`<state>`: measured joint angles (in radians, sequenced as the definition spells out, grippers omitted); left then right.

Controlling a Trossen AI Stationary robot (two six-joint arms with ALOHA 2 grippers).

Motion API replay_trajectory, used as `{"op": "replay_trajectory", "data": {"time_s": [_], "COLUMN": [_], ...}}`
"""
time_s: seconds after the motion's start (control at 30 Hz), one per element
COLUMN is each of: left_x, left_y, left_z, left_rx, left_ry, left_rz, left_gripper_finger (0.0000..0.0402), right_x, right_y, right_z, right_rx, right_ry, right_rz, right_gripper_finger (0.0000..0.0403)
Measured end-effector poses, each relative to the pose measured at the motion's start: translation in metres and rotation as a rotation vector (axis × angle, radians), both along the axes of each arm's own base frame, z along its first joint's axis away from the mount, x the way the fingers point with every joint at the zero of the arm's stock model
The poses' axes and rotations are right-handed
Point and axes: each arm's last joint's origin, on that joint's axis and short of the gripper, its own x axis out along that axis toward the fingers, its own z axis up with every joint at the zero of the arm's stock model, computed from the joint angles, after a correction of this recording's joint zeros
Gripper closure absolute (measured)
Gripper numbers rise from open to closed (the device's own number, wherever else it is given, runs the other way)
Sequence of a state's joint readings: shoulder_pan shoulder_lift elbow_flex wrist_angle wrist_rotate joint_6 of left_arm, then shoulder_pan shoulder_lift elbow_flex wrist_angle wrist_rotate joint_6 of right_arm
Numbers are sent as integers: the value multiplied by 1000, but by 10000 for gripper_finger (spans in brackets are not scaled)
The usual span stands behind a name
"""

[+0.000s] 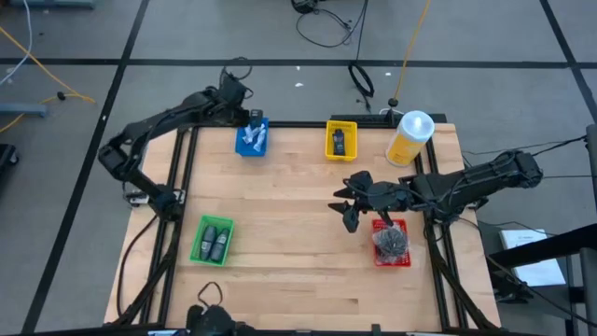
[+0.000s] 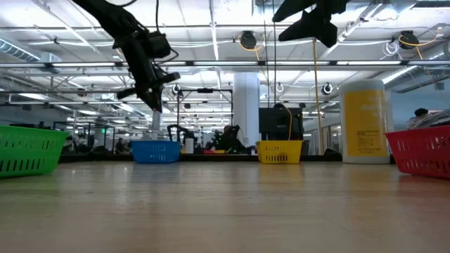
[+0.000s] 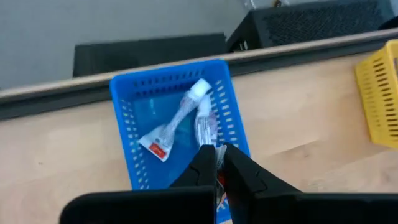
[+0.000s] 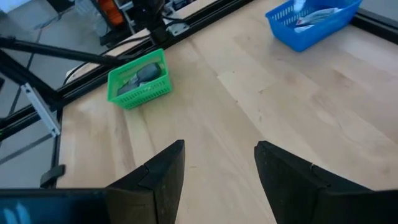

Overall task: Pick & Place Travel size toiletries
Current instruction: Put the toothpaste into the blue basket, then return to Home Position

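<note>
Left wrist view: left gripper (image 3: 219, 163), fingers together, hides part of the blue tray (image 3: 127, 102); right gripper (image 4: 219, 163) gapes empty.

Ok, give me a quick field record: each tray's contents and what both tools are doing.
blue tray: white tubes
yellow tray: one dark item
green tray: two dark bottles
red tray: dark grey items
left tool: shut, above the blue tray
right tool: open, empty, over bare table beside the red tray
</note>
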<state>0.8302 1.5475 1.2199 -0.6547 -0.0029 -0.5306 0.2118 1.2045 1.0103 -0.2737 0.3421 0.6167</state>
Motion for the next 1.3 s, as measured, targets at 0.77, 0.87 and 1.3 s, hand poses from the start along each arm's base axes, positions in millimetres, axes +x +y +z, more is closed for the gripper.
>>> {"op": "replay_trajectory", "data": {"time_s": [0.77, 0.87, 1.3], "left_x": [1, 1, -11], "left_y": [19, 18, 3], "left_z": [-18, -18, 19], "left_rx": [32, 21, 68], "left_ry": [43, 40, -101], "left_rz": [-142, -133, -200], "left_gripper_finger": [320, 279, 202], "right_x": [1, 1, 1], "right_y": [-5, -5, -6], "right_z": [0, 0, 0], "right_rx": [29, 29, 2], "right_ry": [-13, -13, -10], "right_rz": [-42, -42, -57], "right_gripper_finger": [223, 223, 228]}}
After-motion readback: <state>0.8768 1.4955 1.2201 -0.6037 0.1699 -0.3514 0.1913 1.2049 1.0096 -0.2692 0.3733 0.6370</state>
